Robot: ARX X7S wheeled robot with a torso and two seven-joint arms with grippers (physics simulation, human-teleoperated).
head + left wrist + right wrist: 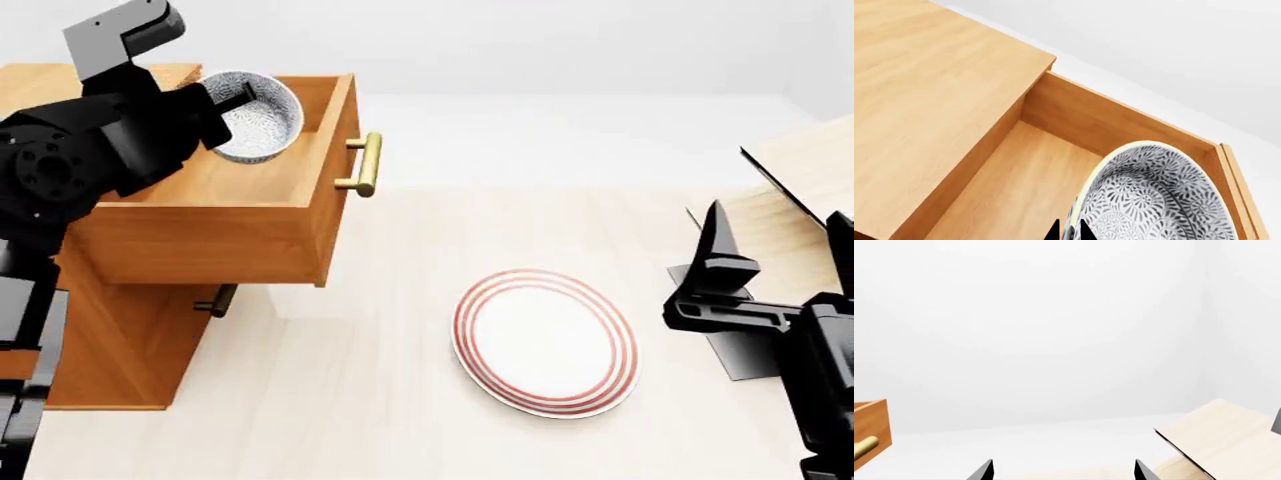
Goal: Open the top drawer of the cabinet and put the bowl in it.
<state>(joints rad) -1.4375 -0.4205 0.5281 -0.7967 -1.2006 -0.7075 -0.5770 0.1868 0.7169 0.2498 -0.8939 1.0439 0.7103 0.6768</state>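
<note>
The cabinet (120,330) stands at the left in the head view. Its top drawer (227,235) is pulled out, with its brass handle (363,165) at the front. My left gripper (220,105) is shut on the rim of the speckled bowl (260,115) and holds it over the drawer's inside. In the left wrist view the bowl (1161,195) hangs tilted above the drawer floor (1021,185), with the left gripper (1068,235) pinching its rim. My right gripper (777,235) is open and empty at the right, far from the cabinet; it also shows in the right wrist view (1063,472).
A flat white plate with red rings (547,340) lies on the table between the cabinet and my right arm. A pale wooden rack (807,165) stands at the far right. A lower drawer's handle (220,298) shows under the open drawer.
</note>
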